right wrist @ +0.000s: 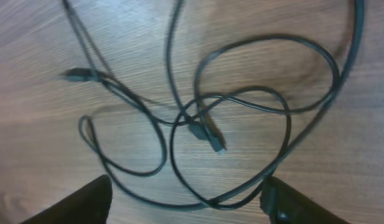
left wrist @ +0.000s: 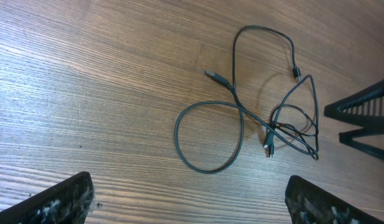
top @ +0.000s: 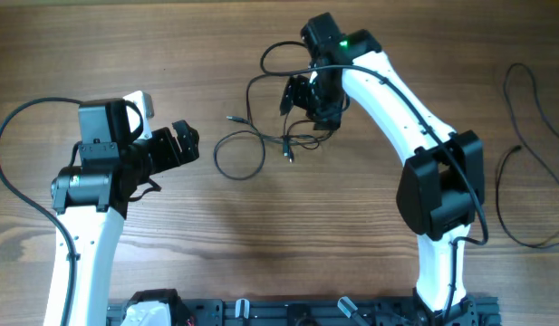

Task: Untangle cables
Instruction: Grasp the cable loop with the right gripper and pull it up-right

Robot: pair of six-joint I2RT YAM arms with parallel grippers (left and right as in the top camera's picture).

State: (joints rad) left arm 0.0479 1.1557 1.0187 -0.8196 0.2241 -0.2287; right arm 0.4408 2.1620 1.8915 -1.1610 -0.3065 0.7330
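The cables (top: 261,136) are thin black wires in loose loops with a small knot and plug ends, lying at the table's middle back. My right gripper (top: 302,93) is open and hovers right over the tangle. In the right wrist view the crossed loops (right wrist: 204,124) and a plug lie between and beyond its open fingers (right wrist: 185,205). My left gripper (top: 184,145) is open and empty, left of the cables. The left wrist view shows the round loop (left wrist: 210,137) and knot (left wrist: 291,127) ahead of its fingers (left wrist: 192,202).
Another thin black cable (top: 524,163) lies in long loops at the table's right edge. The right arm's white link (top: 397,100) runs diagonally from the base up to the tangle. The arm bases stand along the front edge (top: 297,312).
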